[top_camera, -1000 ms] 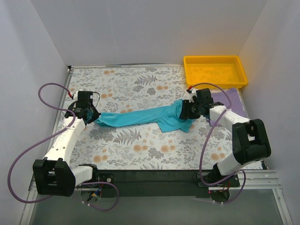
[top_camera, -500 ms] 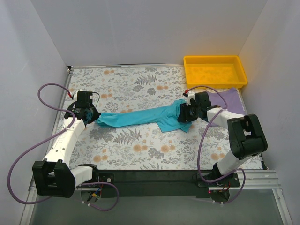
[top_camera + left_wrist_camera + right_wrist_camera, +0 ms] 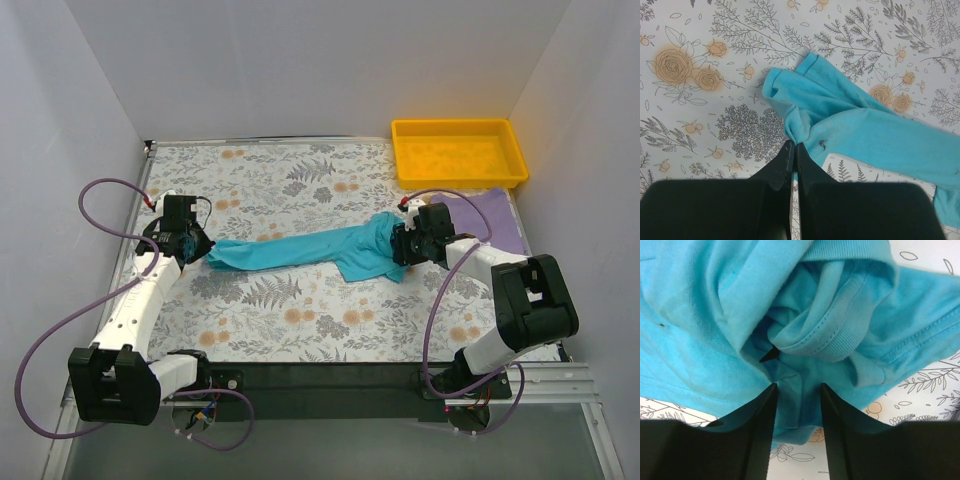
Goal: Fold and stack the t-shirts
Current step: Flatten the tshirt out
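The teal t-shirt (image 3: 300, 247) lies stretched in a long bunched strip across the middle of the floral table. My left gripper (image 3: 195, 248) is shut on its left end; the left wrist view shows the fingers (image 3: 785, 165) pinching a fold of teal cloth (image 3: 865, 125). My right gripper (image 3: 402, 245) is at the shirt's crumpled right end. In the right wrist view it (image 3: 797, 386) is open, with teal cloth (image 3: 740, 315) lying between and beyond the jaws. The lavender t-shirt (image 3: 485, 215) lies flat behind the right arm, partly hidden by it.
A yellow plastic tray (image 3: 455, 124) stands at the back right corner, just beyond the lavender shirt. White walls close in the table on three sides. Purple cables loop beside both arms.
My right gripper moved slightly left into the shirt's end, then back right a little. The left arm and the shirt's left end have hardly moved.
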